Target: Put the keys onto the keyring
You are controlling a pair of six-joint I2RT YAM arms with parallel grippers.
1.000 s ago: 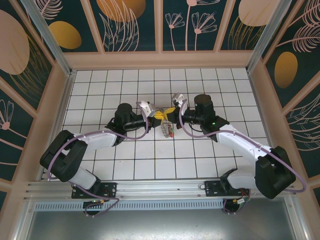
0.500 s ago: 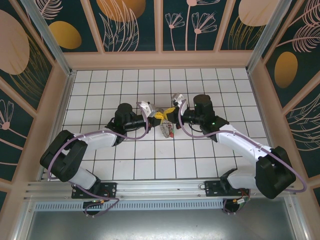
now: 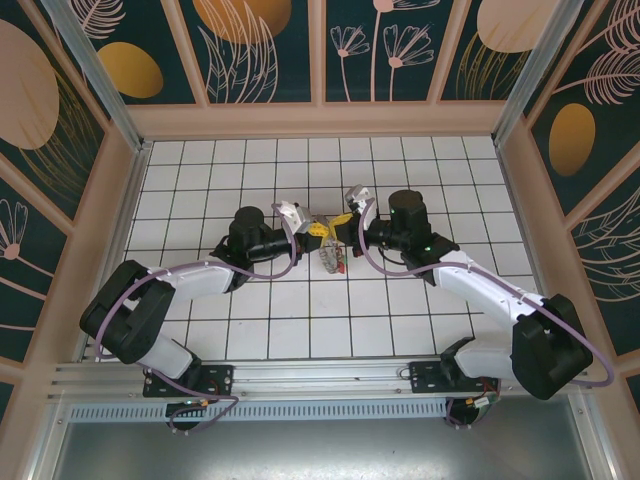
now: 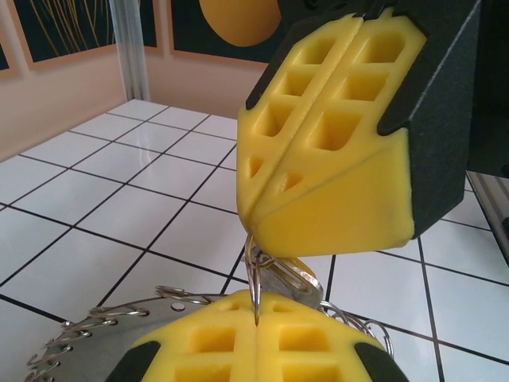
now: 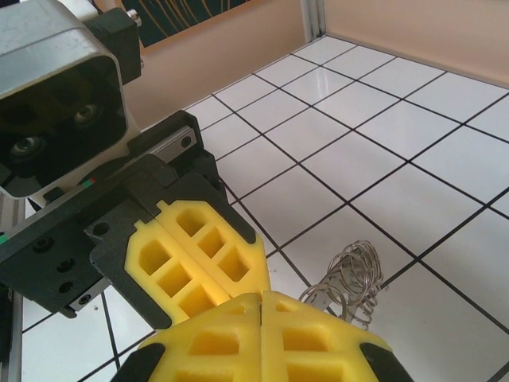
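Left gripper (image 4: 256, 338), pads pressed together on a thin wire loop of the keyring (image 4: 83, 322), meets the right gripper (image 4: 306, 111), likewise closed and pinching that loop from above, with a brass key (image 4: 293, 274) between both sets of pads and the toothed rim just beside the left pads.

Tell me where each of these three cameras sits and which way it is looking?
Top external: above and behind the bases, looking down on the tiled table; both arms, left gripper facing right gripper at the keyring.
Left wrist: on the left arm, looking along its own yellow fingers at the right gripper.
Right wrist: on the right arm, looking over its own fingers at the left gripper.
Shared: both wrist views show the keyring's wire loops.
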